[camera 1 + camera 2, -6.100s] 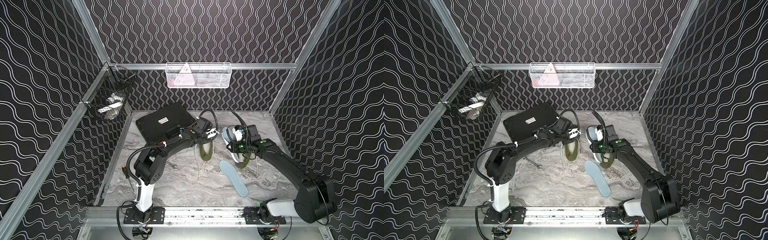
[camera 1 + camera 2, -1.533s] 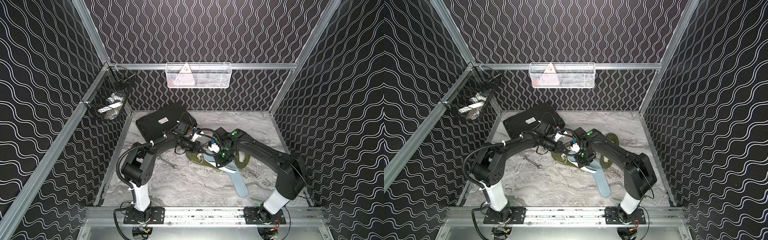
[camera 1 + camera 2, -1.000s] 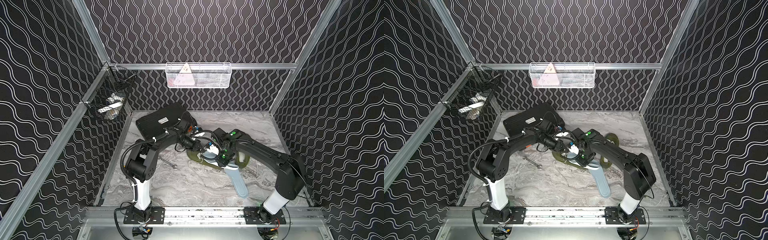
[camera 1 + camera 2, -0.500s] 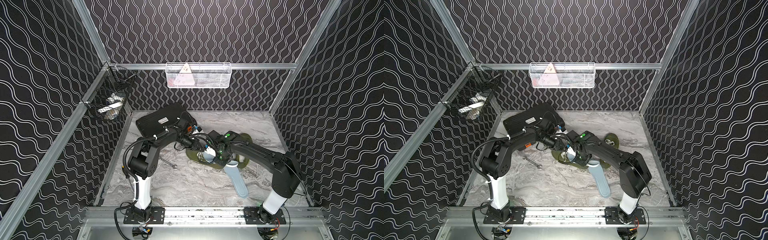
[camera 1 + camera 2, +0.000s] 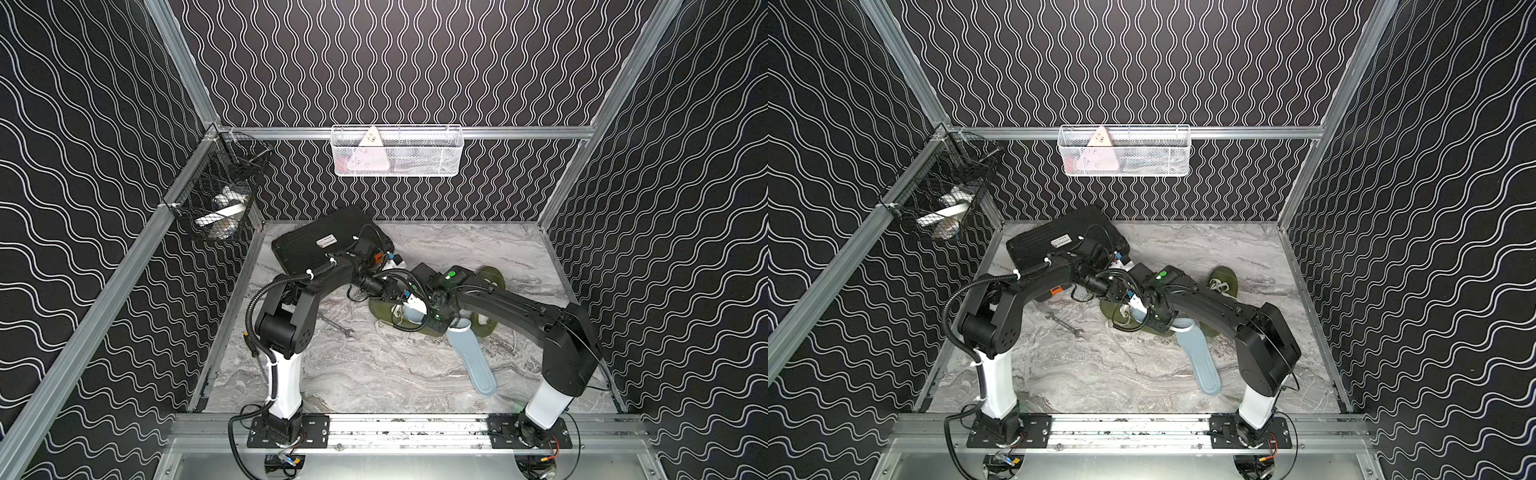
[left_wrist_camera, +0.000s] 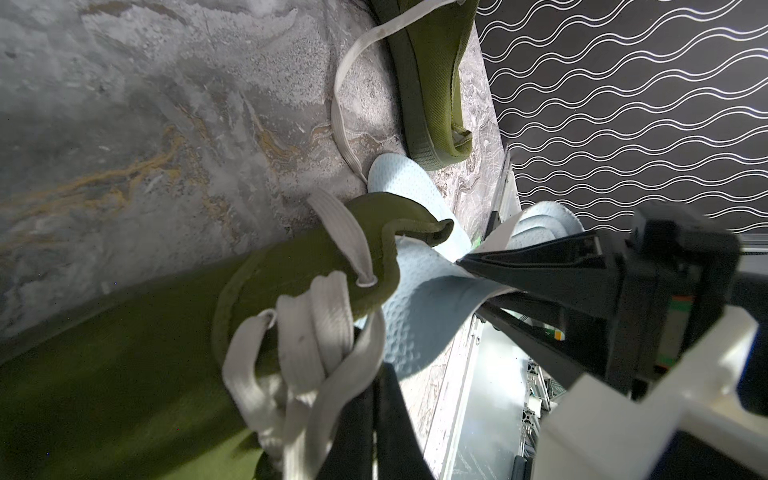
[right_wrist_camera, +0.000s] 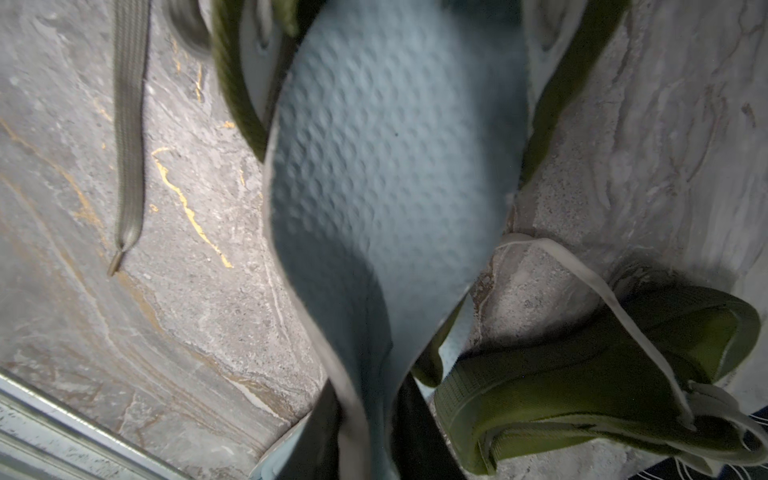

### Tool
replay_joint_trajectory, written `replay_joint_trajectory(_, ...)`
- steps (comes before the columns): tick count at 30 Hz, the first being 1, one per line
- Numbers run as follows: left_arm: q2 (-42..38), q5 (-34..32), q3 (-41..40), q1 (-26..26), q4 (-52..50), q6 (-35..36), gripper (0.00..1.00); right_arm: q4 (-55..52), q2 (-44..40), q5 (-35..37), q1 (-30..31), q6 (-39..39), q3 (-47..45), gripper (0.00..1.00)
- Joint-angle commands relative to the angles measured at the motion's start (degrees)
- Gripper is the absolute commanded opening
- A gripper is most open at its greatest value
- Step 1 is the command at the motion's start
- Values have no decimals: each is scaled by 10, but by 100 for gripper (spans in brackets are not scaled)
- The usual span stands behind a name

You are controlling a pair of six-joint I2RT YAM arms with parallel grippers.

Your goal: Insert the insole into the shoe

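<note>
Pale blue foam insole (image 5: pixel 473 361) lies flat on the grey marble table (image 5: pixel 353 374). A second one reaches into the olive green canvas shoe (image 6: pixel 124 353), and how deep it goes is hidden. The right gripper (image 6: pixel 465 268) pinches the raised part between narrow fingers. The left gripper (image 6: pixel 376 403) is closed tight by the shoe's white laces (image 6: pixel 307 332); whether it pinches them is hard to see. The black arms (image 5: pixel 511 303) cover most of the shoe in both top views. Farther back, a second green shoe (image 5: pixel 492 280) is partly hidden.
</note>
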Motion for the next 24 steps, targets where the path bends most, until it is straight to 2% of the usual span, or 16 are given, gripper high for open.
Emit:
replay_joint_trajectory(1,-3,25,13,0,-18,19,0,14,-16,41,8,-38,-21,24)
replay_joint_trajectory(6,10,25,24,-1,-27,22,0,28,-34,65,15,-76,-33,24)
replay_joint_trajectory(14,19,27,34,2,-45,37,0,26,-4,91,17,-117,-13,24)
replay_joint_trajectory(24,37,42,69,11,-105,81,0,30,-36,106,17,-144,-34,24)
